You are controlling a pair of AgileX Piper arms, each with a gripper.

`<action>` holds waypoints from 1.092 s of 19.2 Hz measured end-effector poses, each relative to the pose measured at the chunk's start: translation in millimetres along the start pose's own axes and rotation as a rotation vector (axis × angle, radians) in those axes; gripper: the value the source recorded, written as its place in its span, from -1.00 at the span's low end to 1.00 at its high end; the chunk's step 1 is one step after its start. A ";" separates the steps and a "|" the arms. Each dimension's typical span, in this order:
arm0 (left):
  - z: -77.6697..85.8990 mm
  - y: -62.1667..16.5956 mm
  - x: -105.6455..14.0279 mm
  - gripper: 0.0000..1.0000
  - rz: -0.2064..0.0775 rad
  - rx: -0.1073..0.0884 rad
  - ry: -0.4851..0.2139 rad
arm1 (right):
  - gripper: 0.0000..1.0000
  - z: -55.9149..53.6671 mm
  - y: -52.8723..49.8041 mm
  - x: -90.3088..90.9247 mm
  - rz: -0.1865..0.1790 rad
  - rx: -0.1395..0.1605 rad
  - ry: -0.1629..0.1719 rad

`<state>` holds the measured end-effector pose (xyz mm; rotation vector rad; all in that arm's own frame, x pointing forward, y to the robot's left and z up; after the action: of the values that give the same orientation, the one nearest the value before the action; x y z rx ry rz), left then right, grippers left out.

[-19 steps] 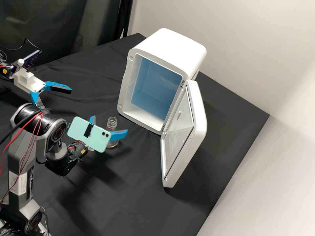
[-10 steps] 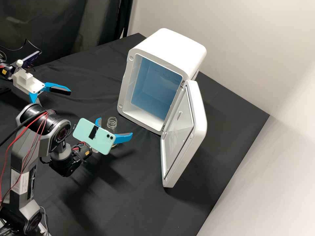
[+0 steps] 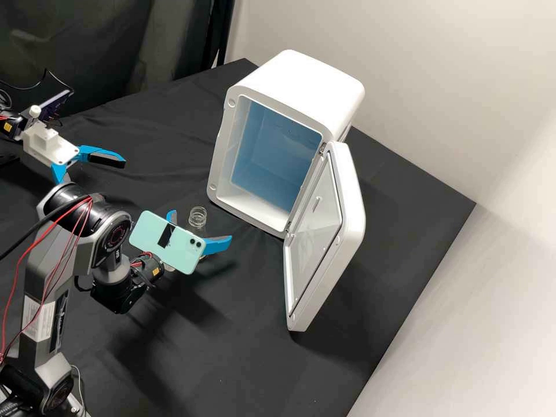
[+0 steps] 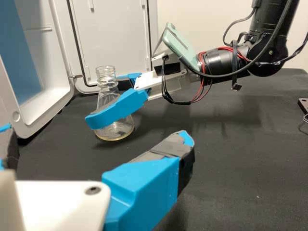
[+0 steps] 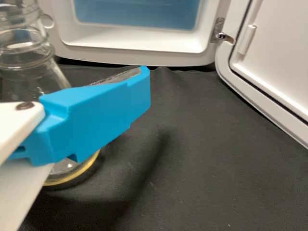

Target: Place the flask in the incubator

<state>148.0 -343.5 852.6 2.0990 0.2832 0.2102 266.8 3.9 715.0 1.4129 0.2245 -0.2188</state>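
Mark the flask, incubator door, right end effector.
flask [image 4: 106,79], left wrist view, on its glass neck.
incubator door [image 3: 317,227], high view, on its inner panel.
right end effector [image 3: 200,226], high view, midway between its blue fingertips.

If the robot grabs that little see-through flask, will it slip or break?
The flask looks like clear glass, so it is probably stiff, smooth and a bit slippery, and it could crack if dropped. Its bottom is wide and its neck narrow, so it likely stands steady when nudged. It looks nearly empty, so it is probably light.
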 end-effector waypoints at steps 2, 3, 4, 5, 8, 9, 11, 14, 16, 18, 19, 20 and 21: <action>-0.4 0.1 -0.1 1.00 0.000 0.000 0.002 | -1.00 -0.5 -2.2 0.3 -0.016 0.001 0.012; -0.7 0.1 -0.3 1.00 0.001 -0.001 0.004 | -1.00 0.4 -3.4 0.6 -0.020 0.008 0.009; -1.1 0.2 -0.4 1.00 0.001 -0.001 0.006 | -1.00 1.1 -4.3 0.7 -0.024 0.014 0.005; -2.2 0.3 -0.8 1.00 0.003 -0.002 0.013 | -1.00 1.8 -5.2 0.9 -0.028 0.014 0.003; -3.1 0.5 -1.2 1.00 0.004 -0.003 0.018 | -1.00 2.0 -5.4 0.9 -0.029 0.014 0.002; -3.1 0.5 -1.2 1.00 0.004 -0.003 0.018 | -1.00 2.0 -5.4 0.9 -0.029 0.014 0.002; -3.1 0.5 -1.2 1.00 0.004 -0.003 0.018 | -1.00 2.0 -5.4 0.9 -0.029 0.014 0.002; -3.1 0.5 -1.2 1.00 0.004 -0.003 0.018 | -1.00 2.0 -5.4 0.9 -0.029 0.014 0.002; -3.1 0.5 -1.2 1.00 0.004 -0.003 0.018 | -1.00 2.0 -5.4 0.9 -0.029 0.014 0.002; -4.2 0.6 -1.7 1.00 0.006 -0.005 0.025 | -1.00 2.0 -5.4 0.9 -0.029 0.015 0.002; -4.5 0.7 -1.8 1.00 0.006 -0.005 0.027 | -1.00 2.0 -5.4 0.9 -0.029 0.015 0.002; -4.5 0.7 -1.8 1.00 0.006 -0.005 0.027 | -1.00 2.0 -5.4 0.9 -0.029 0.015 0.002; -4.5 0.7 -1.8 1.00 0.006 -0.005 0.027 | -1.00 2.0 -5.4 0.9 -0.029 0.017 0.002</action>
<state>145.2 -340.6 855.5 2.0937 0.2923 0.2429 266.2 1.1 709.9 1.4272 0.2453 -0.2441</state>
